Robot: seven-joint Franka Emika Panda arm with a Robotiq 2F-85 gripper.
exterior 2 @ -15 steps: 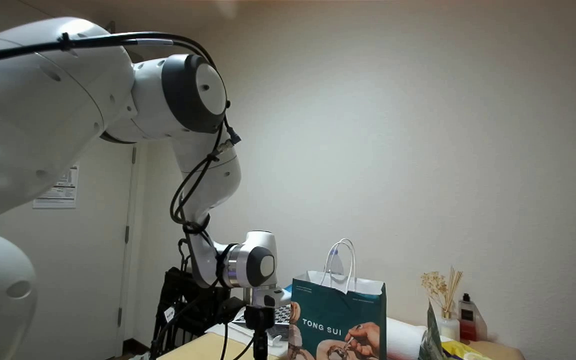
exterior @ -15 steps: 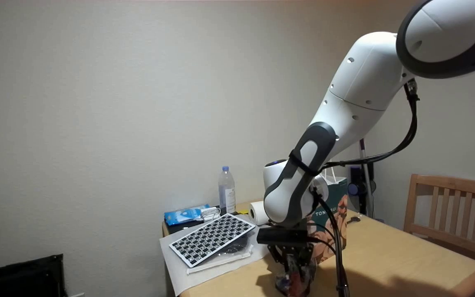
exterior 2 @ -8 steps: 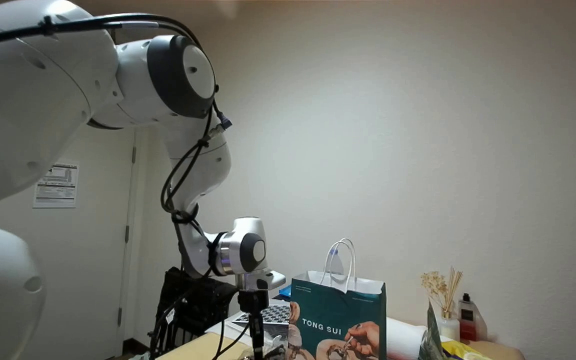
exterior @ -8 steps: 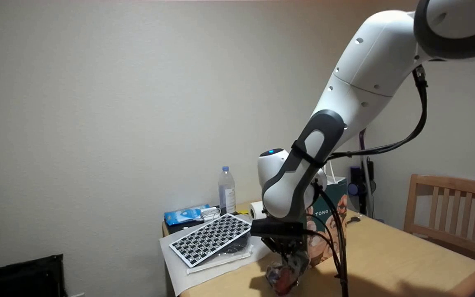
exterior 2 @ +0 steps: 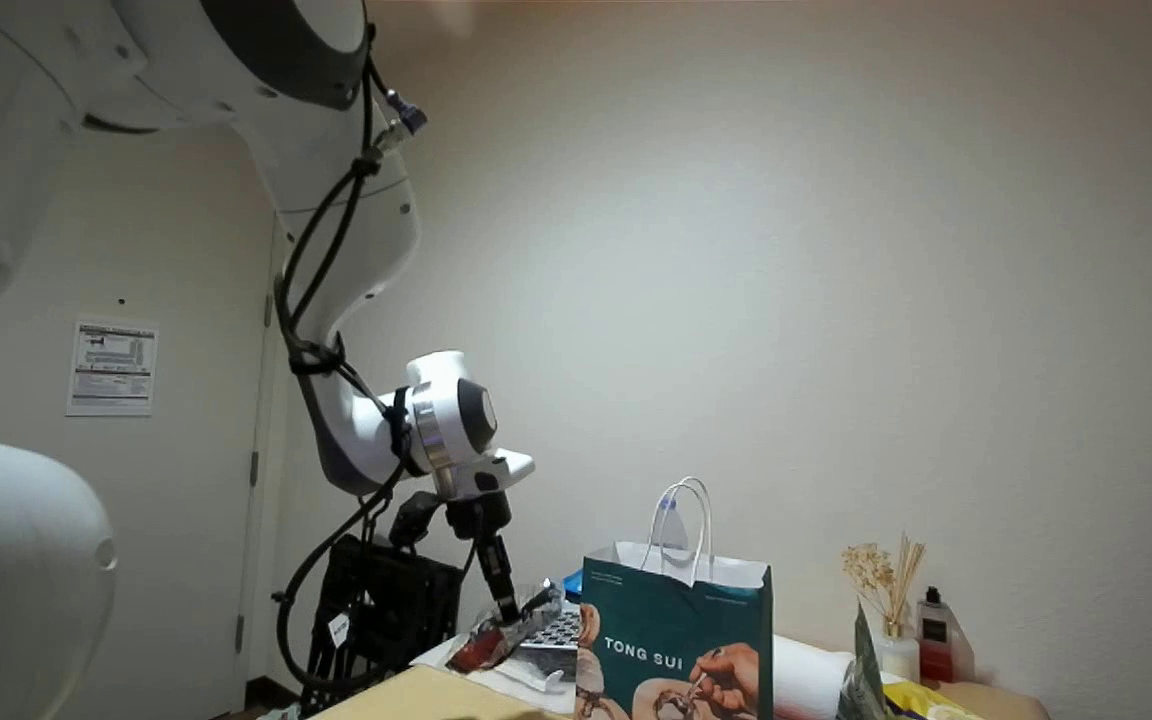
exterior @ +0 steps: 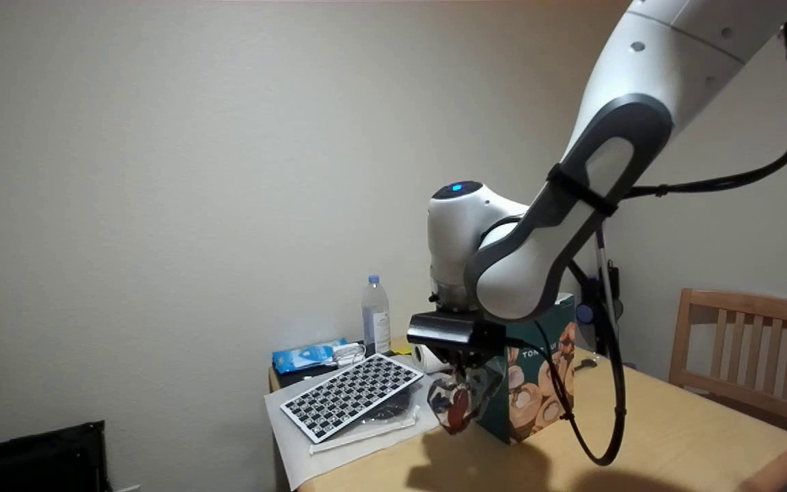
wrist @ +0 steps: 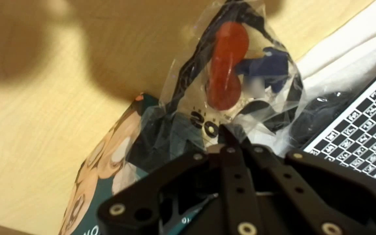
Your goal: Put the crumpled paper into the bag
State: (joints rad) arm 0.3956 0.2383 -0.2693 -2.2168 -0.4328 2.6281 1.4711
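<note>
The crumpled paper shows as a crinkled, see-through wrapper with red, blue and black print point(wrist: 228, 65); it also shows in both exterior views point(exterior: 458, 408) point(exterior 2: 484, 645). My gripper point(wrist: 235, 137) is shut on one end of it, and the rest hangs below the fingertips point(exterior 2: 508, 612), above the table. The teal-green bag point(exterior 2: 676, 630) stands upright with white handles and an open top. In an exterior view the fingertips appear left of the bag and lower than its rim. The bag's side point(wrist: 103, 182) shows beside the wrapper in the wrist view; the arm partly hides the bag point(exterior: 527, 406).
A chequered board point(exterior: 352, 396) lies tilted on a white sheet point(exterior: 284, 424). A water bottle point(exterior: 376, 318), a blue packet point(exterior: 305, 357) and a white roll point(exterior 2: 806, 675) stand or lie near the wall. A dried-flower vase point(exterior 2: 899, 655) and a red bottle point(exterior 2: 934, 645) are behind the bag.
The arm and gripper have risen, lifting the wrapper higher above the table. In an exterior view the gripper has also shifted left, away from the bag. The bag has not moved.
</note>
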